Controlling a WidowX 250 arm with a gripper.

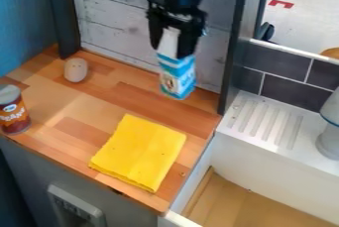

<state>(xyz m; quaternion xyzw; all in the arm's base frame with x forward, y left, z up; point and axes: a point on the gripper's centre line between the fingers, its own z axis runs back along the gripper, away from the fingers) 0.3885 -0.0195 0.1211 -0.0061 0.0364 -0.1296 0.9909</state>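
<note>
The black gripper hangs down from the top edge, shut on a blue and white carton. The carton is upright, its white top between the fingers, near the back wall and over the rear right part of the wooden counter. Whether its base touches the counter I cannot tell. In front of it lies a folded yellow cloth. An egg-like beige object stands at the back left, and a can with a brown and red label stands at the left edge.
A wooden counter spans the left and middle. Dark posts rise at the back left and beside the carton on the right. A white sink with a ridged drainer adjoins on the right, with a grey-white object at its far edge.
</note>
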